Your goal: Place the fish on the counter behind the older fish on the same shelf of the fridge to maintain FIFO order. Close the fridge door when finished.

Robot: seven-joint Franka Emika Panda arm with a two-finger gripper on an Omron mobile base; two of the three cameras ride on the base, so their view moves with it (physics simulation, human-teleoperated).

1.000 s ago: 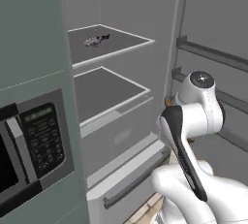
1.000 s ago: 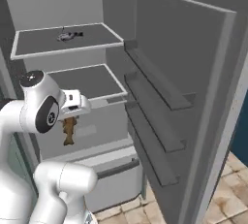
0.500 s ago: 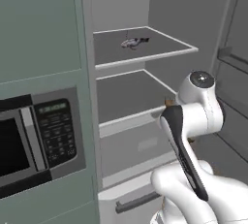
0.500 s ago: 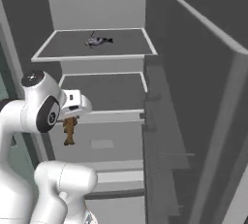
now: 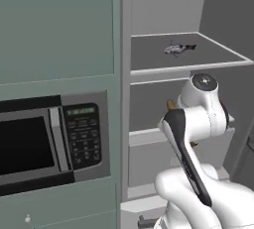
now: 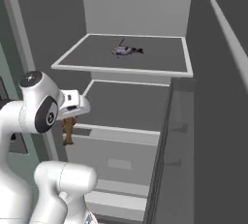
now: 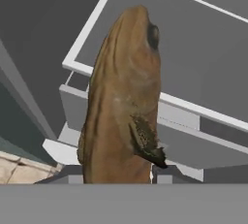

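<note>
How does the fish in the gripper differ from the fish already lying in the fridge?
The brown fish hangs upright from the gripper, in front of the lower shelf; the grey fish lies flat on the upper shelf. The brown fish is plain tan-brown; the grey fish is pale grey with dark ends. Both are small and slender.

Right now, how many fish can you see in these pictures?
2. One brown fish hangs in the tool, in front of the open fridge, below the upper shelf. One greyish fish lies on that upper shelf, near its middle.
</note>
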